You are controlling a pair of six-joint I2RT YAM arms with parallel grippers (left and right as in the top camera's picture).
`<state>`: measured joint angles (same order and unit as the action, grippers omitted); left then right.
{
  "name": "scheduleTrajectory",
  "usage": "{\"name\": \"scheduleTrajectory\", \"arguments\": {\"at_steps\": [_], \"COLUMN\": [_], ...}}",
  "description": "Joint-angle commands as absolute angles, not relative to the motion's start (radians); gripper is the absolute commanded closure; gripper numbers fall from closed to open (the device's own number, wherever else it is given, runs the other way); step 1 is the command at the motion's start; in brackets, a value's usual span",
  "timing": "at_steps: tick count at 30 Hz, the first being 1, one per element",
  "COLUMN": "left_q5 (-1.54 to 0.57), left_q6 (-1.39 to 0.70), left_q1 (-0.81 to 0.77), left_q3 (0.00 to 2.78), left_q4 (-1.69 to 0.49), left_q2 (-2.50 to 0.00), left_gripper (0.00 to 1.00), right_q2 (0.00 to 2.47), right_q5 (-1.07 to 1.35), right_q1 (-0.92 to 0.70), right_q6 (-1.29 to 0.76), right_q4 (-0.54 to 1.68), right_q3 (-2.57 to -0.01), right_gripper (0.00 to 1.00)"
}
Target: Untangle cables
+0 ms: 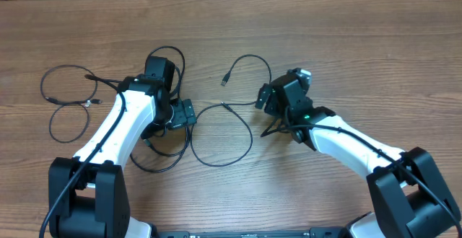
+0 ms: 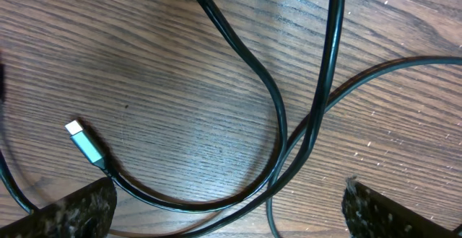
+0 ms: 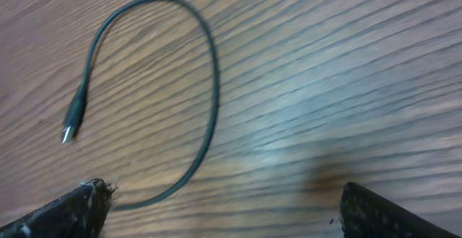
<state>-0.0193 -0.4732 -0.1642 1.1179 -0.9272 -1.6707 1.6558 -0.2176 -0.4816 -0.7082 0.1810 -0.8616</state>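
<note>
Several thin black cables lie on the wooden table. One cable (image 1: 68, 86) loops at the far left. Another (image 1: 224, 133) forms a loop in the middle, and a short one (image 1: 249, 59) with a plug end arcs at the top centre. My left gripper (image 1: 179, 115) hangs open, pointing down over crossed cables (image 2: 289, 133); a silver-tipped plug (image 2: 83, 143) lies left of them. The strands pass between its fingers (image 2: 72, 209), untouched. My right gripper (image 3: 227, 209) is open above bare wood. The short cable (image 3: 209, 86) curves down to its left finger (image 3: 65, 213).
Both white arms reach in from black bases at the front corners, left (image 1: 86, 195) and right (image 1: 411, 187). A thicker black cord (image 1: 346, 133) runs along the right arm. Bare wood extends along the back and right side.
</note>
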Motion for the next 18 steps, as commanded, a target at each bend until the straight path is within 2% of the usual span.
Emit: {"name": "scheduleTrajectory", "arguments": {"at_steps": [1,3,7,11,18], "left_q5": [-0.026,0.015,0.071,0.088,0.077], "left_q6": [-0.479,-0.423,-0.354,-0.344,-0.344], "left_q1": [-0.171,-0.171,-0.171,-0.171,-0.171], "left_q3": [1.113,1.113,1.113,1.113,1.113], "left_q4": [-0.929,-0.935,-0.937,-0.936,-0.909], "left_q2": [-1.676,-1.676,-1.676,-1.676,-1.676], "left_gripper": [0.0,0.0,0.0,0.0,0.0], "right_q2": [1.638,1.638,1.638,1.638,1.638], "right_q5": [-0.242,-0.202,-0.06,-0.105,-0.112], "right_q1": [-0.422,-0.354,-0.178,0.001,0.181], "right_q6": [-0.791,-0.873,-0.874,-0.807,-0.803], "right_q4": [0.215,0.262,0.343,0.485,0.5], "right_q3": [-0.859,-0.859,-0.859,-0.859,-0.859], "right_gripper": [0.0,0.0,0.0,0.0,0.0]}}
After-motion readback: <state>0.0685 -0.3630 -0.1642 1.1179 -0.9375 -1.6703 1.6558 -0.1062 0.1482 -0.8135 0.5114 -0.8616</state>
